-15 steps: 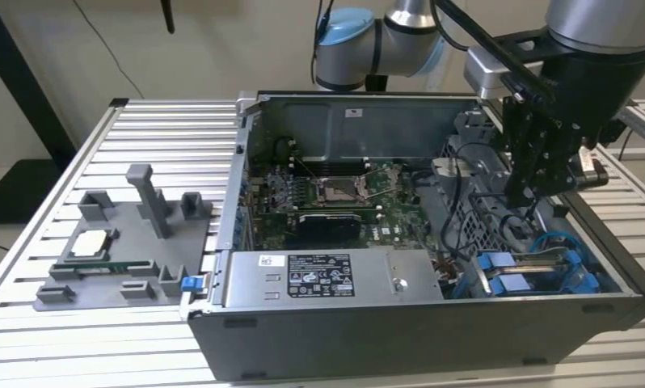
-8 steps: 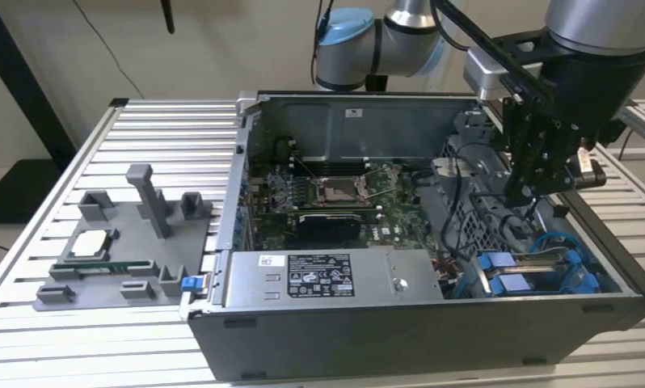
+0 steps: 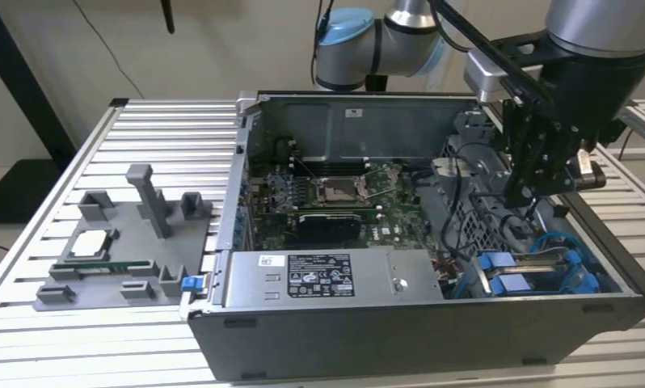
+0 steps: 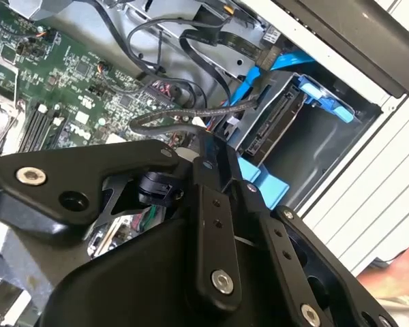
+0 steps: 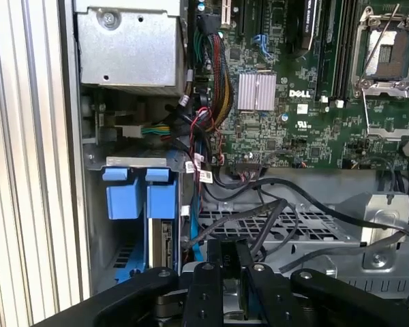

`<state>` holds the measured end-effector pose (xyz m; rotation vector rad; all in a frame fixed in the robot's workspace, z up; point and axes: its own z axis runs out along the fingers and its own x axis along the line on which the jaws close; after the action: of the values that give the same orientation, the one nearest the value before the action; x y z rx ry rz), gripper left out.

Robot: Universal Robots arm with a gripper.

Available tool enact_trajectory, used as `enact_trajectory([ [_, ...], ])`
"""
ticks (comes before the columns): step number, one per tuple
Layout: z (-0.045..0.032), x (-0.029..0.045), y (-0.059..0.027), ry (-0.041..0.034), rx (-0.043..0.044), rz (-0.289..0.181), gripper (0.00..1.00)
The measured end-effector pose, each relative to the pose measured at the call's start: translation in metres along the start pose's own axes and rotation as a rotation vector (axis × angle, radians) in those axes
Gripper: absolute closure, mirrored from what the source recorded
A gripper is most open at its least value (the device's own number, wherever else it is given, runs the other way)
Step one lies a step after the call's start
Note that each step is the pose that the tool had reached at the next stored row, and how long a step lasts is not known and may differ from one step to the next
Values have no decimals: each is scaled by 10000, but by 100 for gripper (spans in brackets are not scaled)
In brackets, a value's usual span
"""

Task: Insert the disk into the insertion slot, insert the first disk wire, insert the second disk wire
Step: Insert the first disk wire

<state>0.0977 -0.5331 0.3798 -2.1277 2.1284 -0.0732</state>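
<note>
Lower right in the exterior view, you have the insertion slot [image 3: 544, 260] nearest, with the disk [image 4: 276, 126] seated inside in its blue carrier. Just behind and above it hangs your gripper [image 3: 525, 192], clamped shut on a black wire [image 4: 162, 121] near the disk's connector edge.

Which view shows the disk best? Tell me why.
The second wrist view: the disk shows its connector end there, framed in blue plastic. In the first wrist view a thin edge of it shows; in the exterior view, mostly its blue frame.
</note>
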Motion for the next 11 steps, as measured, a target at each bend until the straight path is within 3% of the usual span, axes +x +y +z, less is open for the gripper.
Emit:
enact_trajectory([
  [5,20,20,-97,1,-95,6,100],
  [11,42,65,-210,8,-317,18,100],
])
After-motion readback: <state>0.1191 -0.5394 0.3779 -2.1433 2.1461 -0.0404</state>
